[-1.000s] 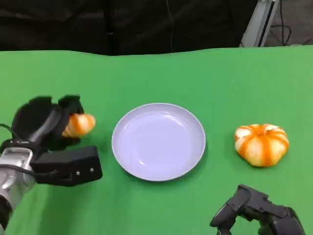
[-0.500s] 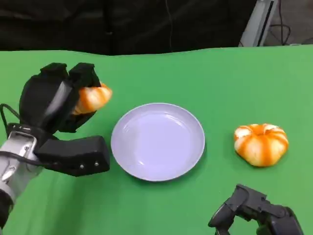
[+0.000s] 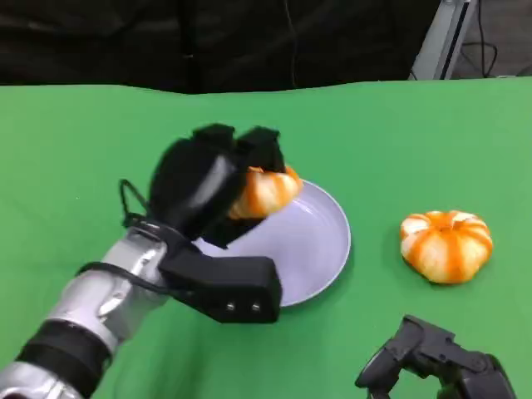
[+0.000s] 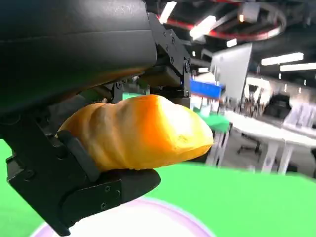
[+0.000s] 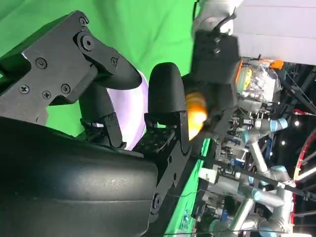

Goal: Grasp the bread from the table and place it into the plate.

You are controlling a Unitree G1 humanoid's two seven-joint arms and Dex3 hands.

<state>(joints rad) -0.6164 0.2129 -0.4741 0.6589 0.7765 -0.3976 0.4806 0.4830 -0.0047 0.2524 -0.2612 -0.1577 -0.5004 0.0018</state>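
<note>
left robot hand point(image 3: 218, 181): holds bread point(image 3: 264, 191) above the plate point(image 3: 320, 241)
right robot hand point(image 3: 432, 362): fingers curled in, holding nothing, low over green surface point(image 3: 399, 141)

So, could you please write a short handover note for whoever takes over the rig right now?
Left hand: holds the bread in its fingers, above the plate.
Right hand: low at the near right edge of the table, fingers curled, holding nothing.
A second, striped bread lies on the green table to the right of the plate, untouched.
Done: bread grasped, lifted and brought over the plate.
Left: lower it, release it into the plate, withdraw the hand.
</note>
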